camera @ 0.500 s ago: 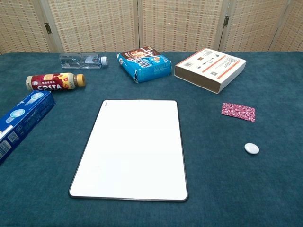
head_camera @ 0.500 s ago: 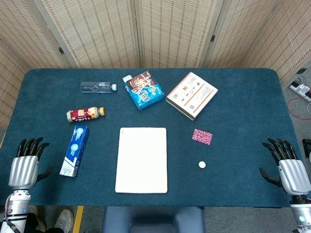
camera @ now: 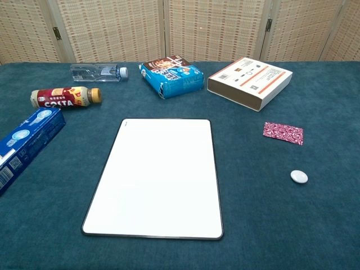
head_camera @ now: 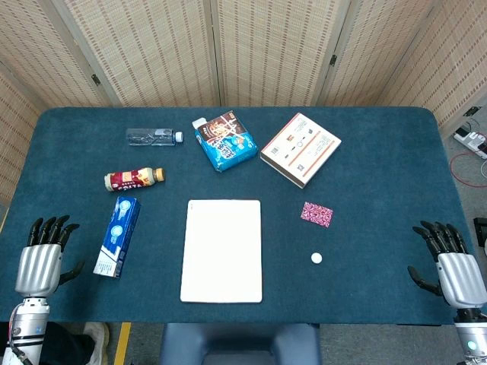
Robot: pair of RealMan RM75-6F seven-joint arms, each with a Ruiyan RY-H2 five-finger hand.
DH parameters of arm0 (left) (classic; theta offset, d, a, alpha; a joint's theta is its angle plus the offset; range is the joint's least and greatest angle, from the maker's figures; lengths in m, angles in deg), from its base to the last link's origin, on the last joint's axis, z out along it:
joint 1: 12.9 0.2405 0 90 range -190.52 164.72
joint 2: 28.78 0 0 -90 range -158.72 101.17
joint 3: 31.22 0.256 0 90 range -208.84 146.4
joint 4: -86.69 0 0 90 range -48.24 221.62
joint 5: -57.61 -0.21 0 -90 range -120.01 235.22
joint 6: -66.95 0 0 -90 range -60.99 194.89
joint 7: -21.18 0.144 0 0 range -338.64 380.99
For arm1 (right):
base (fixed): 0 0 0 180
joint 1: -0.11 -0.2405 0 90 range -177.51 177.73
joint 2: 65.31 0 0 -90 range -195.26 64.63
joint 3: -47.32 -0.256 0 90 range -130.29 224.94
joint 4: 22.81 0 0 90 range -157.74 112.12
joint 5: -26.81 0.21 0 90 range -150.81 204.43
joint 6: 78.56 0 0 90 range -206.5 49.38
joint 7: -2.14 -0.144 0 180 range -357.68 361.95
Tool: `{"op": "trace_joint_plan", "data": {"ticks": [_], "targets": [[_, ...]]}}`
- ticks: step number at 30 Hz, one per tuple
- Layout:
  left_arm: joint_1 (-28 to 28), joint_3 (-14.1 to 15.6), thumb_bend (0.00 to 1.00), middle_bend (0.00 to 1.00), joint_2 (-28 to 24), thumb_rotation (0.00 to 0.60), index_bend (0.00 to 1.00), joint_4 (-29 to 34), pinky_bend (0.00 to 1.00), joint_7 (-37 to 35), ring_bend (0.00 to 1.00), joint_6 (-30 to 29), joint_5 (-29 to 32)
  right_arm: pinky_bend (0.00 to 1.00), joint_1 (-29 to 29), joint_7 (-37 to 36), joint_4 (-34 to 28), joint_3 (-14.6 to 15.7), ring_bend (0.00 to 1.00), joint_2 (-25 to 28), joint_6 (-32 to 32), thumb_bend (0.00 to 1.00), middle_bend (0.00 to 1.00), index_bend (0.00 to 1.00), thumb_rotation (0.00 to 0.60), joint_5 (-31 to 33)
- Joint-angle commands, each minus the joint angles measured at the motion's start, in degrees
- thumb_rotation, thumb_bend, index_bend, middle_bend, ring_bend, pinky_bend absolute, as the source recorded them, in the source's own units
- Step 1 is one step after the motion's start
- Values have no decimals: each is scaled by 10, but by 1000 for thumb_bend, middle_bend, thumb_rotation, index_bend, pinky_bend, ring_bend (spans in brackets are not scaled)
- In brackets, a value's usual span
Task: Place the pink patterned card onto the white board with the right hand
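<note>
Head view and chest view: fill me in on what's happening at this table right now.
Nothing is being handled yet. The right hand and the left hand hover open at the near corners of the table, holding nothing. The pink patterned card lies flat on the cloth to the right of the white board, apart from it, with a small white disc nearer the robot. The board is bare, so the placing has not begun.

— What stands behind the table [head_camera: 396,152]?
— A folding screen [head_camera: 266,49] of woven tan panels in pale frames, hinged.
— And the tabletop?
— Dark teal cloth; cables [head_camera: 473,152] lie on the floor at right.
</note>
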Motion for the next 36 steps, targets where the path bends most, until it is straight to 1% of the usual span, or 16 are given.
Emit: {"op": "trace_joint_plan", "data": {"ticks": [1, 6, 11, 14, 17, 22, 27, 31, 36], "targets": [[1, 1, 273, 148, 0, 600, 246, 0, 0, -2, 115, -1, -1, 0, -4, 15, -11, -1, 85, 1, 15, 329, 148, 154, 600, 13], [5, 3, 274, 148, -2, 600, 253, 0, 0, -8, 115, -5, -3, 0, -22, 41, -30, -9, 130, -1, 47, 328, 208, 154, 600, 32], [11, 7, 274, 148, -5, 600, 259, -1, 0, -18, 115, -11, -9, 0, -58, 66, -47, -21, 134, -3, 107, 329, 208, 154, 600, 58], [14, 10, 273, 148, -7, 600, 262, -2, 0, -24, 115, -14, -12, 0, -85, 89, -59, -33, 132, -6, 149, 329, 188, 154, 600, 84], [17, 12, 273, 148, -8, 600, 267, -3, 0, -31, 115, -16, -15, 0, -114, 100, -67, -48, 125, -14, 195, 329, 169, 154, 600, 124], [19, 16, 274, 148, -9, 600, 273, -8, 0, -39, 115, -12, -15, 0, -167, 115, -62, -71, 71, -29, 271, 328, 110, 156, 600, 185], [20, 15, 274, 148, -8, 600, 279, -10, 0, -43, 115, -13, -17, 0, -214, 156, -44, -92, 55, -57, 308, 328, 96, 170, 600, 244], [20, 16, 273, 148, -6, 600, 281, -13, 0, -43, 115, -10, -16, 0, -256, 206, -37, -104, 43, -78, 339, 329, 93, 194, 600, 319], [20, 16, 274, 148, -4, 600, 282, -17, 0, -44, 115, -6, -14, 0, -308, 271, -20, -104, 24, -103, 360, 328, 86, 194, 600, 411]]}}
